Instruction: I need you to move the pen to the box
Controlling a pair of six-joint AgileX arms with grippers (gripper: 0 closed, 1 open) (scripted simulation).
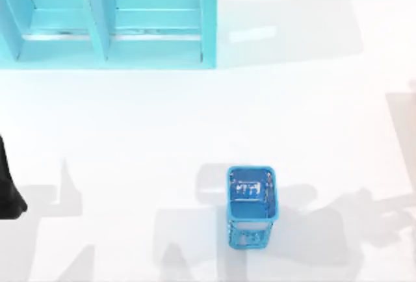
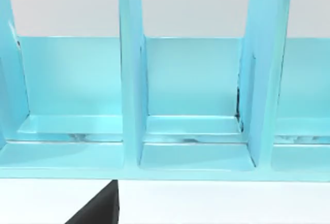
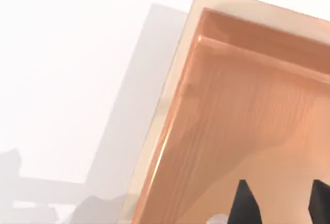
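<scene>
Right gripper (image 3: 281, 206) hung spread and empty just over the box (image 3: 247, 105), left arm (image 1: 8, 191) parked, and the pen (image 1: 249, 190), we judged, lay not in the blue mesh holder (image 1: 250, 223) but in the box, near that gripper.

Black left arm (image 1: 8, 184) at table edge, right end effector (image 3: 281, 203) with pointed matte-black fingertips (image 3: 246, 203)
</scene>
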